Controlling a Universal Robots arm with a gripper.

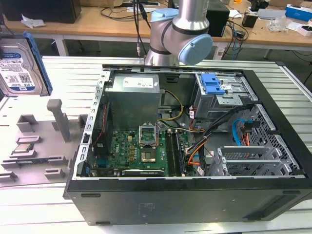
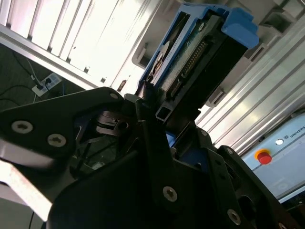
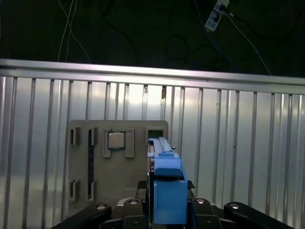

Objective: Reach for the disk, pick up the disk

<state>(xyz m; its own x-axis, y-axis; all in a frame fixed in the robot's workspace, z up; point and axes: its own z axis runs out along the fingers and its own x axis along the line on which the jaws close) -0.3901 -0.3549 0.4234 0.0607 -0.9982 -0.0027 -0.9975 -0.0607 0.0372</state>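
While the gripper (image 3: 167,206) pinches the disk (image 3: 166,183) edge-on between its fingers, the disk hangs clear of the slatted bench (image 3: 238,143), over the grey fixture plate (image 3: 83,162). In the exterior view, the disk (image 1: 20,63) is at the bench's left end, well apart from the open computer case (image 1: 195,195).

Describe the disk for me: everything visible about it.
The disk is a flat rectangular silver metal drive with a white-and-blue label on its face, framed by a blue plastic bracket. It stands upright on edge at the exterior view's left, raised over the grey fixture plate. Both wrist views show it edge-on, its connector row exposed in the second, with the gripper jaws closed against its two faces.
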